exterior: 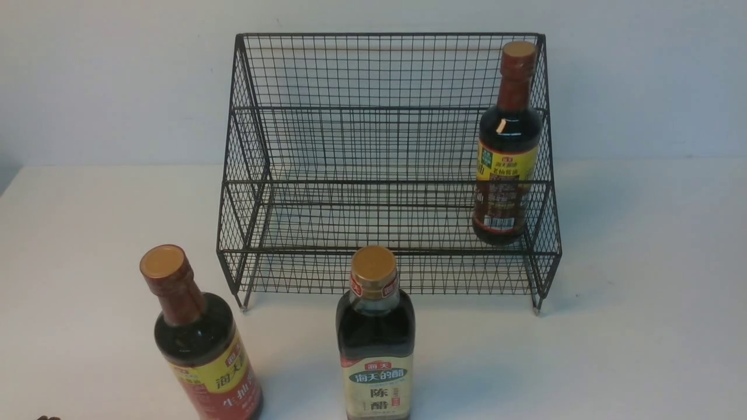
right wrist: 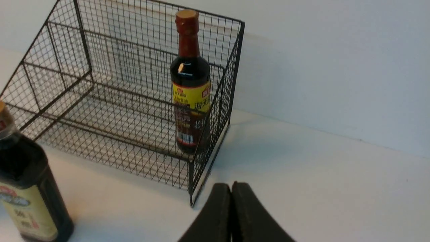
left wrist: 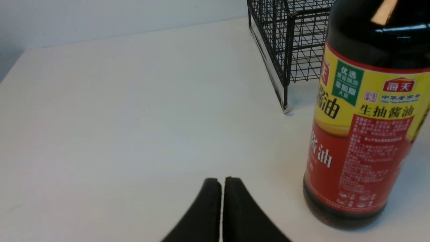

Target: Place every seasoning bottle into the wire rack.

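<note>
One round yellow-label bottle point(exterior: 506, 157) already stands upright in the wire rack point(exterior: 373, 146), on the lower tier, close against the right-hand side. The front rail and mesh cross its label, so you can't read the lower print.

The other two bottles stand upright on the table point(exterior: 642, 262) in front of the rack, apart from each other. The second round bottle point(exterior: 201, 344) is off the rack's front left corner. The cream-label bottle point(exterior: 375, 344) stands before the middle of the rack. The bottom edge of the front view cuts off both of their bases. At the bottom left corner of that view, a small brown shape point(exterior: 48, 417) is cropped too much to identify.

In the left wrist view, the left fingers point(left wrist: 208, 201) are pressed together with only a hairline seam between them, and they hold nothing. You see only their tips. The second round bottle is near them but not touching, and its neck and cap run out of the frame.

In the right wrist view, the right fingers point(right wrist: 218, 201) are also pressed together and empty. They sit over bare table near the rack's front right foot. Here the cream-label bottle is cut by the frame edge, with most of its cap and part of its label out of sight. You can't tell from either wrist view whether the fingertips touch the table.
</note>
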You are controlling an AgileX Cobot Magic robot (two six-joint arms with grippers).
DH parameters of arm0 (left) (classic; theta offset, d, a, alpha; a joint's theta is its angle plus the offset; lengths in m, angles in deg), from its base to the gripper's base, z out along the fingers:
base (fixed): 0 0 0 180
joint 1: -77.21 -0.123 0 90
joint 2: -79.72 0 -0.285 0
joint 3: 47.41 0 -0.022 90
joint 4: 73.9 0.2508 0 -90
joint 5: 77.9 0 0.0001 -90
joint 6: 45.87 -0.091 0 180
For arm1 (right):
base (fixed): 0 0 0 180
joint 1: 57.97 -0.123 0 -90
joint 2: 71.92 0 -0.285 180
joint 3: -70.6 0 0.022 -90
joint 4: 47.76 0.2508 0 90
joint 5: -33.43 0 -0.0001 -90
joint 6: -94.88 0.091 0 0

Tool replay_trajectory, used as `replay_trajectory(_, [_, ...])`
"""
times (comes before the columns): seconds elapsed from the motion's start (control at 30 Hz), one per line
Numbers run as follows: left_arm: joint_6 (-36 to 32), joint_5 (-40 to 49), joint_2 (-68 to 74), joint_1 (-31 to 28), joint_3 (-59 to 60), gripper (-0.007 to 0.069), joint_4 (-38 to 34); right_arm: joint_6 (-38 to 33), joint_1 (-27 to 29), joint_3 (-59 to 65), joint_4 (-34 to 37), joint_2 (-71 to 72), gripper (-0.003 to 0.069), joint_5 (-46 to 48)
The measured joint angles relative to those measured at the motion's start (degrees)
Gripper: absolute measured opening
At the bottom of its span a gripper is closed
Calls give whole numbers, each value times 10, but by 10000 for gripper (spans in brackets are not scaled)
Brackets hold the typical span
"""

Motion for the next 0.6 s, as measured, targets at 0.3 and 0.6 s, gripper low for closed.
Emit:
replay_trajectory(0.3, [0, 0, 0, 0, 0, -5, 0, 0, 0, 216, 47, 89, -14, -277])
replay_trajectory(0.6, [0, 0, 0, 0, 0, -5, 0, 0, 0, 230, 53, 96, -15, -281])
